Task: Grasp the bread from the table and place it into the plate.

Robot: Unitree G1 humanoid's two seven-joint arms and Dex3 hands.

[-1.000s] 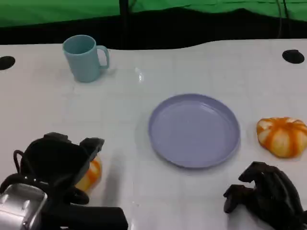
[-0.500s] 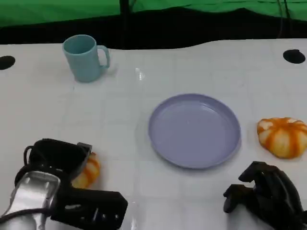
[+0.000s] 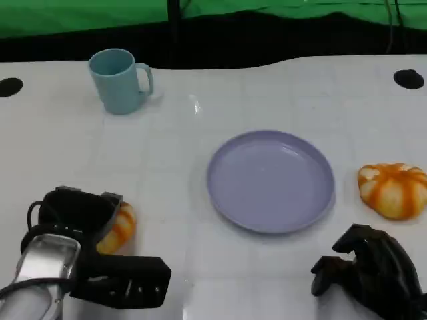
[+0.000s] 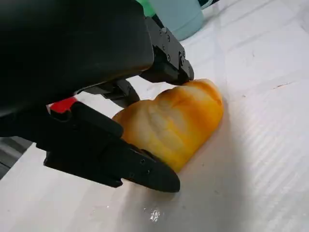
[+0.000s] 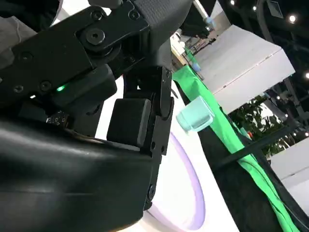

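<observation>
Left hand (image 3: 80, 220) fingers around bread (image 3: 119, 230), near-left table (image 3: 67, 147) edge; bare tabletop toward plate (image 3: 270, 181).

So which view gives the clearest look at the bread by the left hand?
The left wrist view: the bread lies large on the table, with the left hand's fingers on either side of it. The head view shows just its orange edge beside the left hand. The right wrist view looks toward the plate.

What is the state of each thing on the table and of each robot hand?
Bread: lying on the table, left robot hand fingers around it.
Second bread: lying untouched, right of the plate.
Plate: empty.
Mug: upright.
Right robot hand: fingers curled, holding nothing.
</observation>
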